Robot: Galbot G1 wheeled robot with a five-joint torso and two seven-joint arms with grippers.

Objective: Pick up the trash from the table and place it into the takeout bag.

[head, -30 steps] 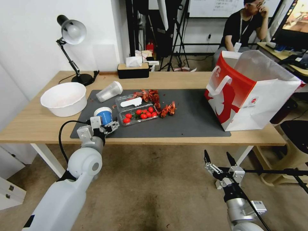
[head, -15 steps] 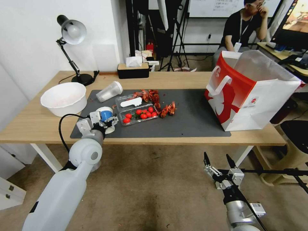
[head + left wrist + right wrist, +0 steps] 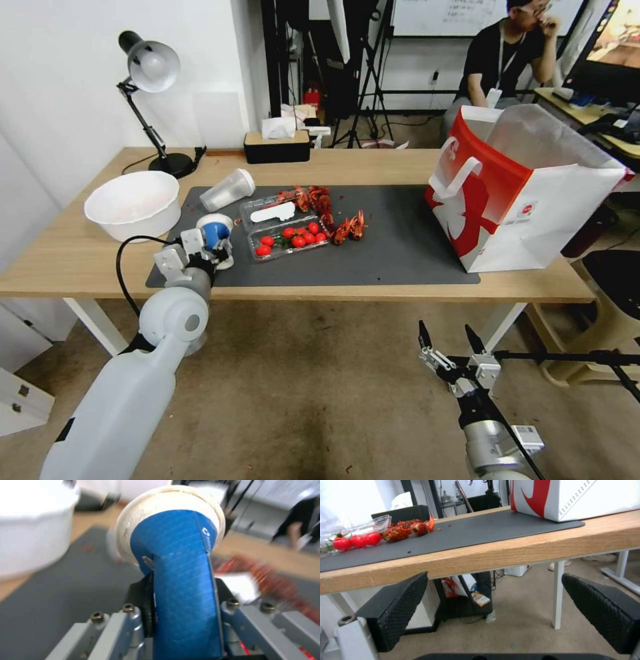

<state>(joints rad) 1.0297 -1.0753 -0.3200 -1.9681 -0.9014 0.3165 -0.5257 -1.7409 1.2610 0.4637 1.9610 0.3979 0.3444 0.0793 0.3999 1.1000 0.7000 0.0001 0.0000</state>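
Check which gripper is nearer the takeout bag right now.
Right. The right gripper hangs open below the table edge, short of the takeout bag. The left gripper is across the mat, shut on the blue-and-white paper cup.

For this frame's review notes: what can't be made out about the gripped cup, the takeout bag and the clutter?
- Blue-and-white paper cup, pinched in the left gripper: its inside is turned away, wrist view.
- Large white takeout bag with red panel: contents hidden by its walls, head view.
- Red scraps on the dark grey mat: too small to identify.
- Right gripper open, below the table.
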